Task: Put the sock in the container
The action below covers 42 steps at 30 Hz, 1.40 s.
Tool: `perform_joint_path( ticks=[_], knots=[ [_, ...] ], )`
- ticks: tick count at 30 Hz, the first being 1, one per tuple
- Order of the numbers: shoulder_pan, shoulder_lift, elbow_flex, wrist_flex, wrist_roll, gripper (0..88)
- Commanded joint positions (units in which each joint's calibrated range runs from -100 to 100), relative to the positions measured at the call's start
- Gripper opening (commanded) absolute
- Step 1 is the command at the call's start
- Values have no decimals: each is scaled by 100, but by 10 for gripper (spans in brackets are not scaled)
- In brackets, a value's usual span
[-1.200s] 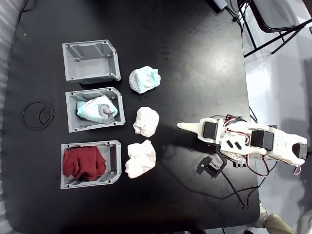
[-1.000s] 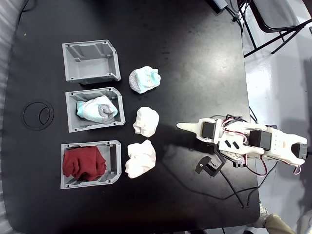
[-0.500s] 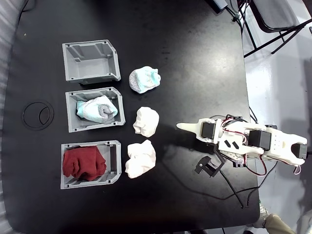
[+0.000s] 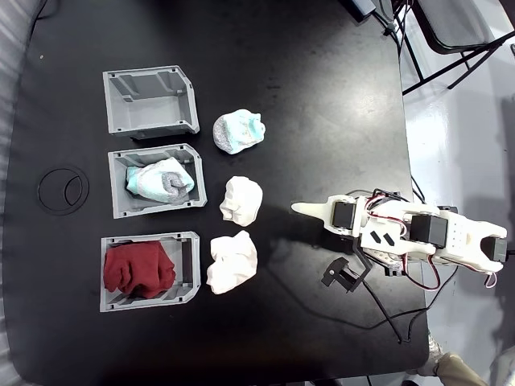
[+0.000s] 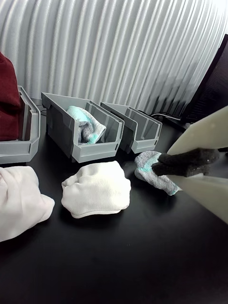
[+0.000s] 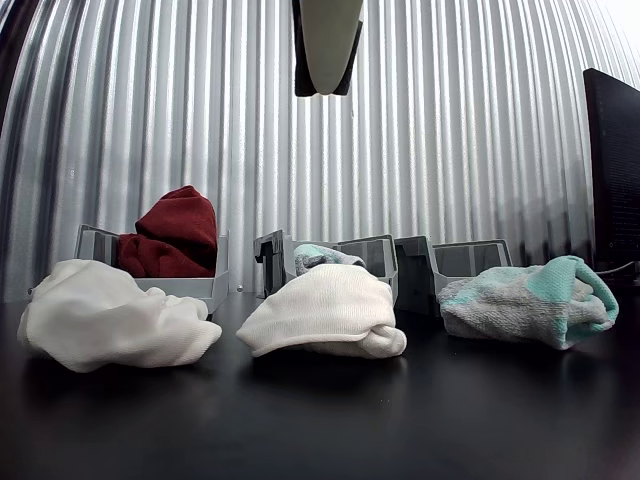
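Observation:
A balled mint-and-white sock [image 4: 238, 130] [image 5: 145, 172] [image 6: 525, 300] with a grey patch lies loose on the black table, just right of the empty top grey container [image 4: 149, 100] [image 5: 140, 130] in the fixed view. A second mint sock [image 4: 161, 178] [image 5: 85, 126] sits inside the middle container [image 4: 117, 186]. My gripper [image 4: 299, 207] [image 5: 171, 173] [image 6: 325, 88] is shut on nothing. It hovers well right of the socks in the fixed view, pointing toward the white ones. In the wrist view its dark pad partly overlaps the loose mint sock.
The bottom bin [image 4: 109, 299] holds a dark red cloth [image 4: 138, 269] [image 6: 175, 235]. Two white balled socks [image 4: 241, 199] [image 4: 232, 261] lie in a column right of the bins. A black ring [image 4: 63, 190] lies left of them. The arm's cables [image 4: 386, 318] trail near the table's right edge.
The arm has shifted only very slightly. The socks and the bins have not moved.

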Motion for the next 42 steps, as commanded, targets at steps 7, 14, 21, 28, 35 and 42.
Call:
perform_joint_path(
  ticks=[7, 14, 21, 28, 35, 42],
  knots=[
    [-21, -111, -92, -87, -24, 14],
    [-21, -111, -92, -87, -24, 14],
    [27, -111, -92, -87, -29, 14],
    [42, -102, -372, -87, -35, 13],
    [50, -10, -1264, -87, -24, 13],
    [389, 391, -1950, -70, -1, 12]
  ],
)
